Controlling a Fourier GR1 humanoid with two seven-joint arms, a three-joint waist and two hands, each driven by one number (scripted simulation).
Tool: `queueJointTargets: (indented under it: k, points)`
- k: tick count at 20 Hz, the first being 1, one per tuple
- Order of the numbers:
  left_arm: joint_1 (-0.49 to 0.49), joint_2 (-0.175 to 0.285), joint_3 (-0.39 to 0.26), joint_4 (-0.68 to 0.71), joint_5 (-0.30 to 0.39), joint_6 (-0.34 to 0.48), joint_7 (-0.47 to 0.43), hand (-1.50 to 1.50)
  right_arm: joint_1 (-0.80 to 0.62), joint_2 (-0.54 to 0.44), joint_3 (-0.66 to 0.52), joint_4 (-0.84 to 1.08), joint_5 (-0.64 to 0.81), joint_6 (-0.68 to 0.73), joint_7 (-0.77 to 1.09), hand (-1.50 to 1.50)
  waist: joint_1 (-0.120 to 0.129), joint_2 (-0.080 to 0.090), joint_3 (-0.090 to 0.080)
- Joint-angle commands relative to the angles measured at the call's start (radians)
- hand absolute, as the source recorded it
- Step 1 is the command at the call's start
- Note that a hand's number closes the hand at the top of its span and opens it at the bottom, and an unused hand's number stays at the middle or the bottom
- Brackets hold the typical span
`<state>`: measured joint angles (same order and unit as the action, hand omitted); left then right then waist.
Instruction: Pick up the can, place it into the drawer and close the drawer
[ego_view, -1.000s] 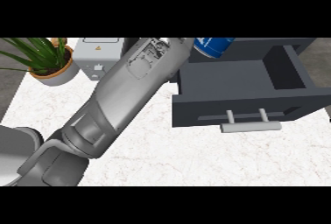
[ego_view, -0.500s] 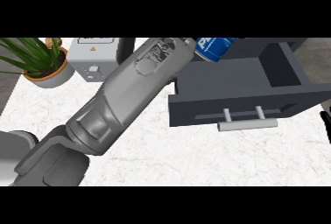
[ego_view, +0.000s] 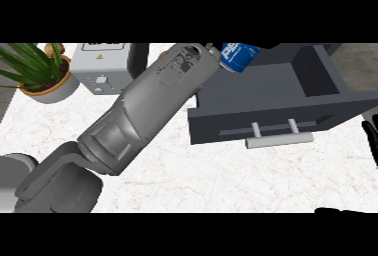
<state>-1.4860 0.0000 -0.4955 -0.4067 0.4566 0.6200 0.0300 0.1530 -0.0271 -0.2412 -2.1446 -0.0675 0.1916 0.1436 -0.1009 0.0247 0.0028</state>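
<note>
Head view: white marbled worktop (ego_view: 221, 175), seen steeply from above. Left forearm (ego_view: 148, 115) crosses it on a diagonal, from the near left corner up to the middle of the far edge. Left hand (ego_view: 267, 46) is mostly hidden behind its own wrist; black finger parts show on either side of the can (ego_view: 238, 56), so the hand reads as clamped round the can. Can is blue with white lettering, tilted, off the worktop, held above the far left corner of the drawer (ego_view: 295, 95) and not yet down inside it. Drawer is dark grey and pulled open, standing on the right half of the worktop with its hollow facing up. Its front panel faces the near edge and carries a pale bar handle (ego_view: 277, 141) on two short posts. Right hand (ego_view: 371, 137) shows only as black fingers at the right edge, just beside the drawer's front corner, fingers apart and straight, holding nothing. Potted plant (ego_view: 40, 75) with long green leaves stands at the far left corner. Grey box (ego_view: 103, 65) with a small warning label sits just right of the plant, along the far edge and next to the forearm.
</note>
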Motion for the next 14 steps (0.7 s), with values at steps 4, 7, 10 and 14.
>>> queueJointTargets:
  k: [4, 7, 10, 14]
  points:
    - [0.028, 0.000, -0.084, 0.032, 0.019, 0.028, -0.051, 1.50, -0.041, -0.013, -0.006, 0.041, 0.015, -0.005, -0.018, -1.50, -0.016, 0.006, 0.001]
    - [0.037, 0.000, -0.096, 0.046, 0.028, 0.055, -0.069, 1.50, -0.067, -0.034, -0.033, 0.032, -0.014, -0.008, 0.011, -1.50, -0.021, 0.006, 0.000]
    - [0.058, 0.000, -0.115, 0.039, 0.046, 0.082, -0.078, -1.50, -0.082, -0.023, 0.005, 0.045, 0.009, -0.006, 0.007, -1.50, -0.027, 0.009, 0.000]
    - [0.071, 0.000, -0.137, 0.036, 0.068, 0.130, -0.065, -1.50, -0.110, -0.023, 0.002, 0.027, 0.005, -0.026, 0.036, -1.50, -0.031, 0.007, 0.000]
